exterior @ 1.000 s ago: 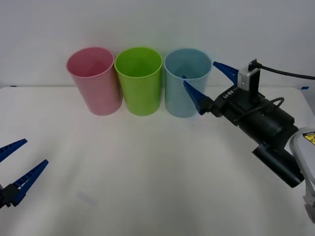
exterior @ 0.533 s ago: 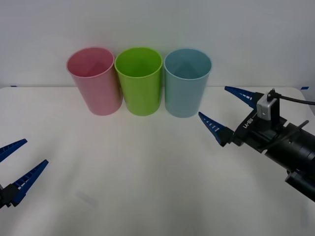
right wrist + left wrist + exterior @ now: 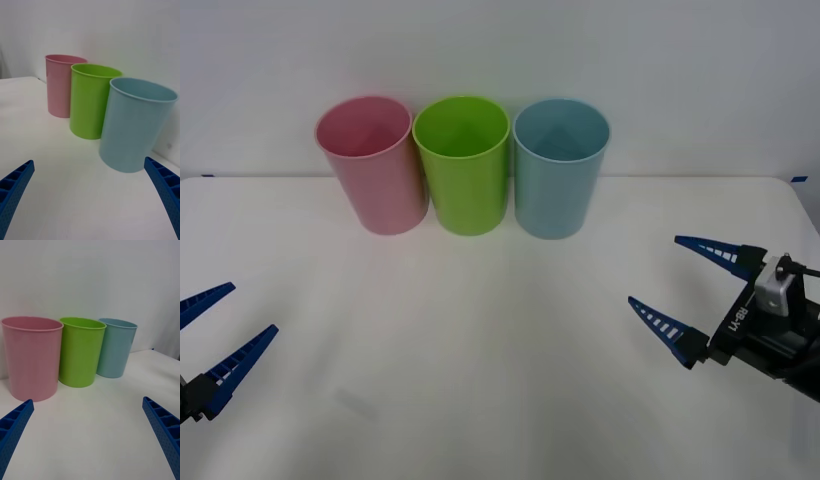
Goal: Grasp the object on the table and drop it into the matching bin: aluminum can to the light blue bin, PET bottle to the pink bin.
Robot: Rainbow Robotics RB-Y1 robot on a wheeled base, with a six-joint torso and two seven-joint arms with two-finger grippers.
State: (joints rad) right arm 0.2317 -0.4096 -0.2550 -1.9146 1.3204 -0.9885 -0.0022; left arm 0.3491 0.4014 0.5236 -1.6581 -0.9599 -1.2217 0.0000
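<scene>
Both of my grippers hang empty with their blue fingers spread wide apart. Beneath them the table (image 3: 480, 340) stretches broad and white, and at its far edge three tubs stand upright in a row against the wall: the pink bin (image 3: 372, 165) on my left, the green tub (image 3: 463, 165) in the middle just beside it, and the light blue bin (image 3: 560, 167) on the right, close against the green one. My right gripper (image 3: 690, 295) hovers high over the right part of the table, well apart from the light blue bin and pointing toward the row. My left gripper (image 3: 215, 335) sits at the near left edge, also aimed toward the bins, nearest the pink one. I cannot see the can on the table, and I cannot tell from here what lies inside the bins.
</scene>
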